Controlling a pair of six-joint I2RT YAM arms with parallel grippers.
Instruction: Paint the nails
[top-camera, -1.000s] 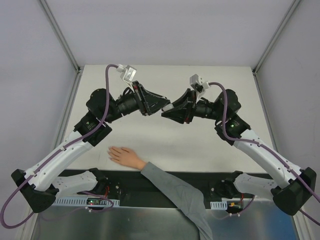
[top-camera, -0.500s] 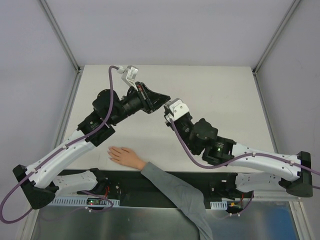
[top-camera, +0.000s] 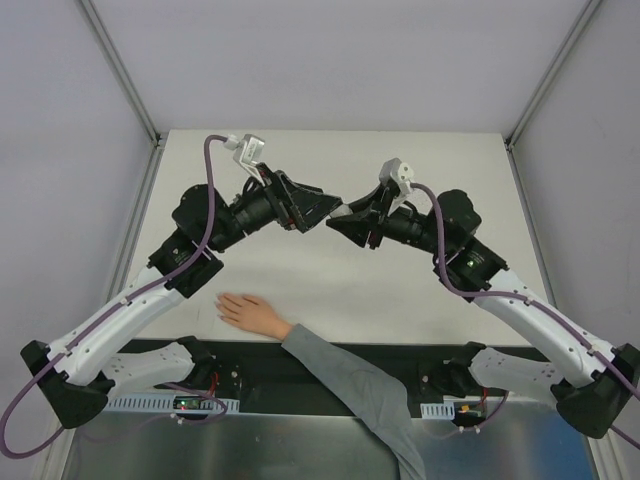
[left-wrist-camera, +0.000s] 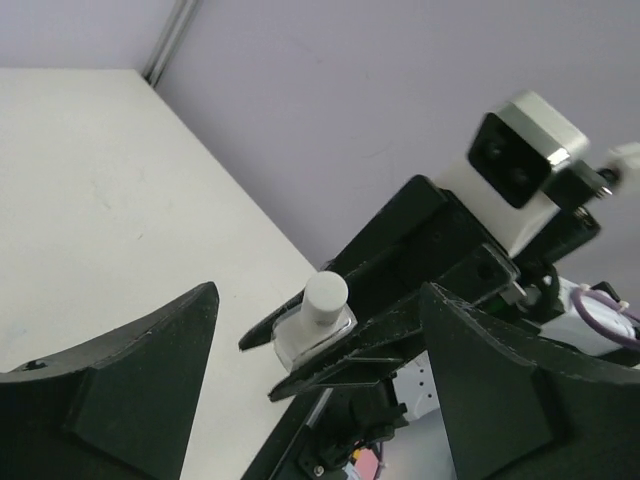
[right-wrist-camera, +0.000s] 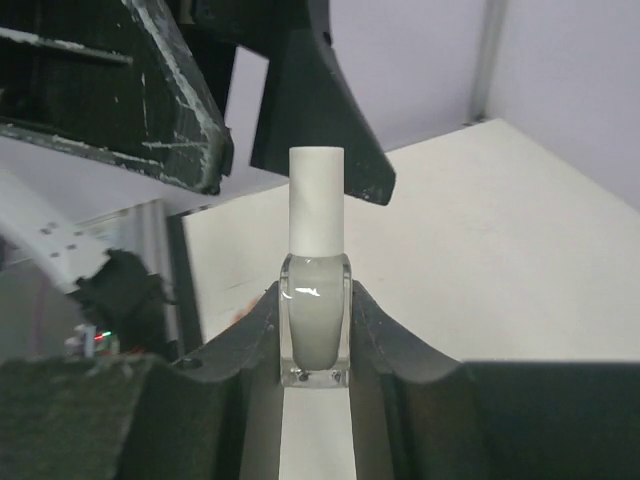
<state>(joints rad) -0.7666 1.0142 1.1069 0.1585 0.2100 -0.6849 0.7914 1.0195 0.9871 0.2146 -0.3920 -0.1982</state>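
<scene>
White arms (top-camera: 120, 315) with black joints (top-camera: 200, 215), purple cables (top-camera: 207, 185).

From above, the skin-coloured nails (top-camera: 223, 306) on the pale pinkish-beige hand (top-camera: 250, 313) are showing too small to make out, and its grey sleeve (top-camera: 350, 385) is running off the bottom edge. The small whitish capped bottle (top-camera: 341, 211) is peeking out as a mere speck between the black left tool (top-camera: 334, 201) and black right tool (top-camera: 333, 222). On the left wrist camera, the right tool's fingers (left-wrist-camera: 400, 245) are covering the bottle's base; on the right wrist camera, the top edge is cropping the left tool.
</scene>
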